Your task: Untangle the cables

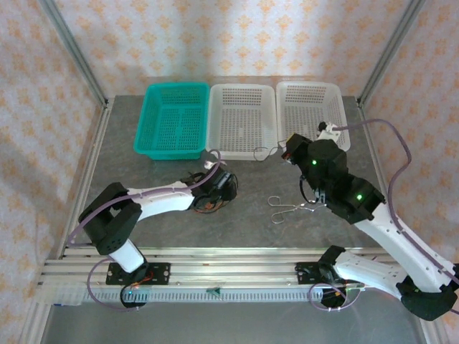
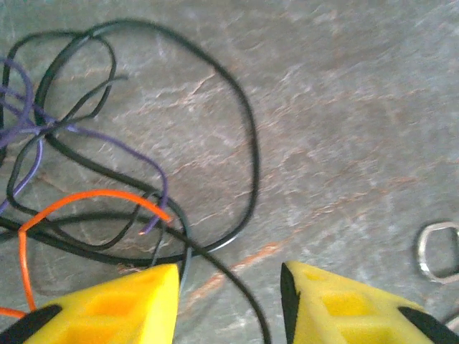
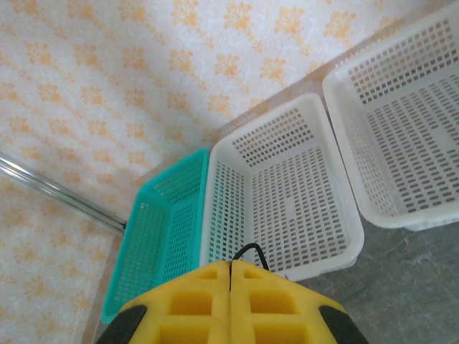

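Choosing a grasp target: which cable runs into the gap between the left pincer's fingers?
The black cable slanting through that gap. The orange cable loops off to one side; the purple cable lies farther off.

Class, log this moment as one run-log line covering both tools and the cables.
left tool: open over cable tangle | right tool: shut on black cable near middle white basket | untangling: unfinished

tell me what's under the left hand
Black, orange and purple cables tangled on the grey table, below the open left hand. From above, the hand covers most of the tangle.
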Robot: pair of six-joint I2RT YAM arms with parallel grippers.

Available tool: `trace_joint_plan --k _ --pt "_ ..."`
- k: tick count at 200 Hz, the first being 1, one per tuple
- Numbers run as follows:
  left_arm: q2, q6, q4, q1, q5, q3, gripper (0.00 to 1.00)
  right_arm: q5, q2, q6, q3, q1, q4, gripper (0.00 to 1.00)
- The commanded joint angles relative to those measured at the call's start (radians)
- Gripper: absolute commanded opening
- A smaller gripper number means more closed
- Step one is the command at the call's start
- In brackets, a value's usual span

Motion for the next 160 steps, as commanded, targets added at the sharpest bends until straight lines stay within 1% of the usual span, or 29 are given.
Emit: trace_joint_plan --k 1,30,51,62,88,108,132,152,160 --pt "-0.06 0.014 -0.052 0.007 -0.042 0.069 0.46 0.009 0.04 -0.052 0.073 -0.008 -0.062 0.0" --pt "-0.108 0.031 -0.11 0.007 -0.068 0.127 0.51 -0.002 0.076 -0.061 0.131 -0.02 -0.094 0.0" --pt "-0.145 0.059 -0.148 0.007 -0.093 0.169 0.56 -0.084 0.083 -0.074 0.14 -0.064 -0.082 0.0" --pt "-0.164 0.077 -0.159 0.007 -0.109 0.189 0.57 -0.111 0.087 -0.071 0.143 -0.088 -0.079 0.0" --pt "-0.191 0.122 -0.182 0.015 -0.143 0.254 0.61 -0.097 0.102 -0.095 0.149 -0.125 -0.079 0.0" --pt "-0.195 0.148 -0.187 0.032 -0.142 0.302 0.71 -0.079 0.114 -0.139 0.148 -0.159 -0.062 0.0" --pt "-0.185 0.166 -0.15 0.054 -0.107 0.347 0.84 -0.107 0.13 -0.17 0.145 -0.225 -0.021 0.0" --pt "-0.181 0.166 -0.105 0.062 -0.09 0.375 0.87 -0.138 0.154 -0.186 0.151 -0.286 0.006 0.0" --pt "-0.183 0.166 -0.078 0.062 -0.084 0.38 0.92 -0.142 0.171 -0.189 0.161 -0.311 0.006 0.0"
